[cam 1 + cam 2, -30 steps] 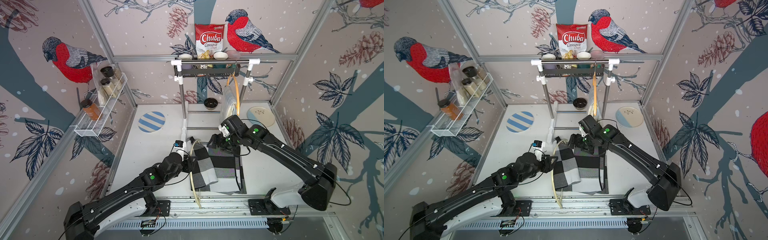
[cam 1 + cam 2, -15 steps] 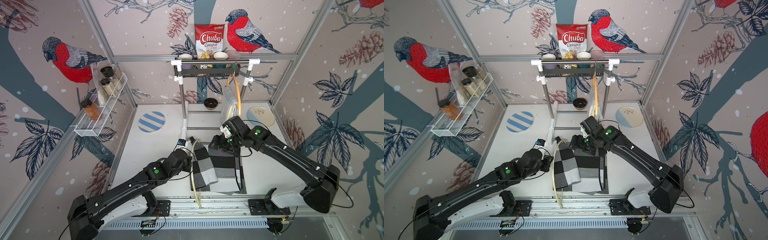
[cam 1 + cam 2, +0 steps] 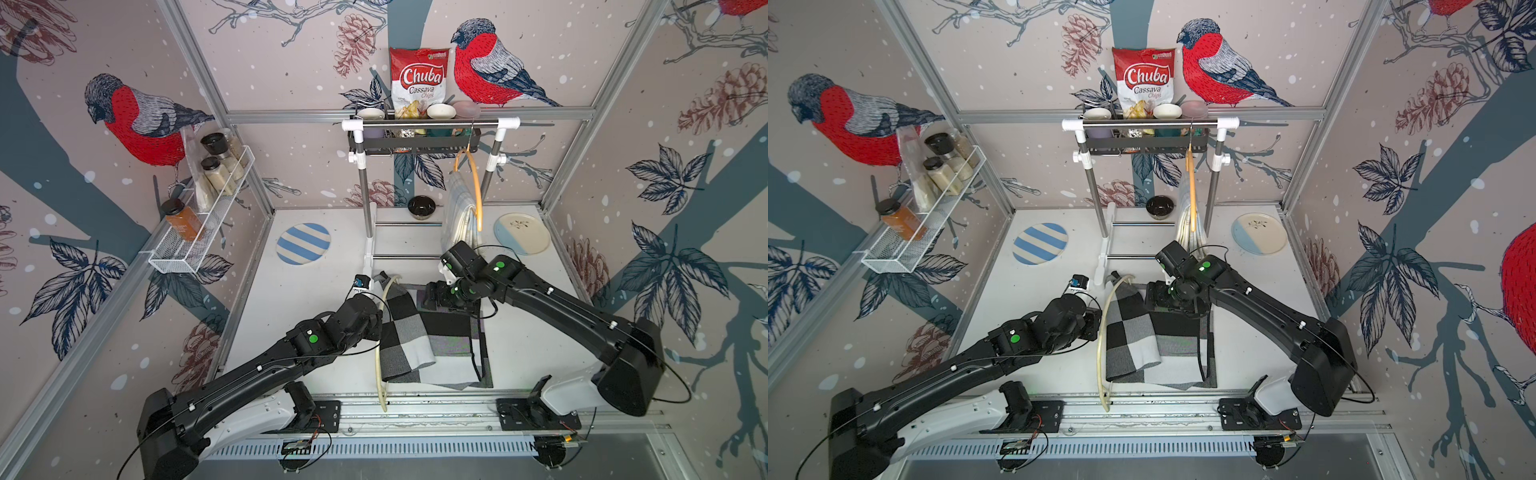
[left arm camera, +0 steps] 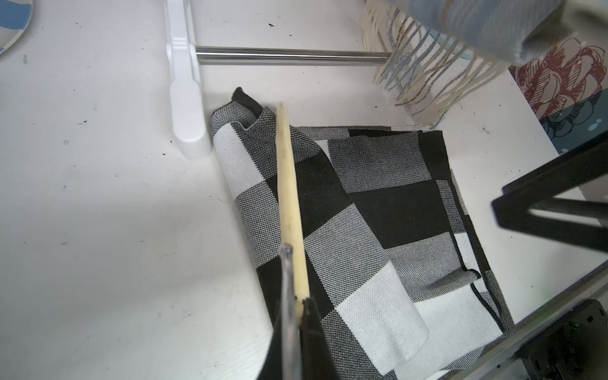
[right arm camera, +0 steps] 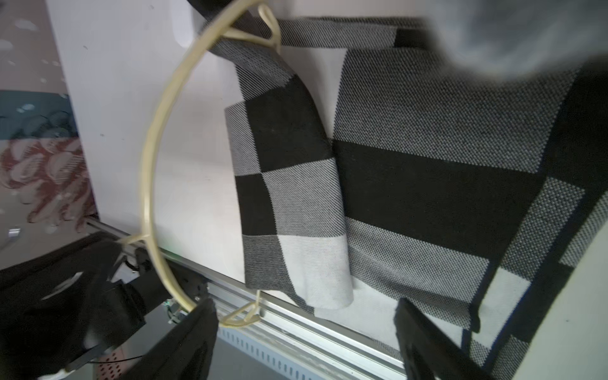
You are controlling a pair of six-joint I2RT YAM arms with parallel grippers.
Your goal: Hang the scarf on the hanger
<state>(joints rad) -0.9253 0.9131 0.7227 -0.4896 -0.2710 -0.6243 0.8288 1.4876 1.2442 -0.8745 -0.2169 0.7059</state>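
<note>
The left jaws clamp the cream curved plastic hanger along the left edge of the black-and-white checked scarf at the white table's near middle, while the right jaws, spread wide over its far edge, should pinch squarely before lifting.

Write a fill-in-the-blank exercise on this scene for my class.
The left gripper is ____ on the cream hanger.
The jaws of the right gripper stand ____ above the checked scarf.
The other hanger, hanging from the rail, is ____ in colour.
Missing words: shut, open, orange.
</note>
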